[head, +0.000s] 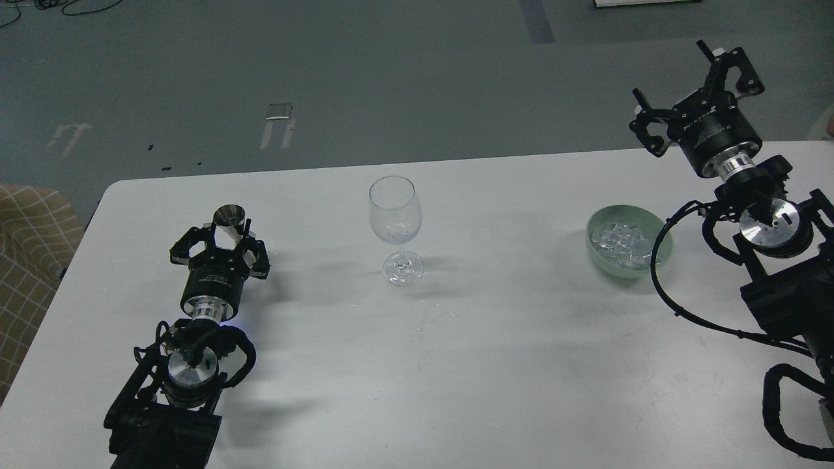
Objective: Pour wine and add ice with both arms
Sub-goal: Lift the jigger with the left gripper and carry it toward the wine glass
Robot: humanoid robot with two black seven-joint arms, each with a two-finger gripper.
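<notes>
An empty clear wine glass (395,215) stands upright at the middle of the white table (495,339). A small metal cone-shaped cup (229,218) stands at the left. My left gripper (229,236) is open, with its fingers on either side of the cup's lower part. I cannot tell whether they touch it. Ice (619,242) lies as several clear cubes in a pale green bowl (591,236) at the right. My right gripper (685,81) is open and empty, raised over the table's far right edge, behind the bowl.
A black cable (658,273) from my right arm loops down beside the bowl's right rim. A tan checked seat (26,260) sits off the table's left edge. Small clear specks (423,305) lie in front of the glass.
</notes>
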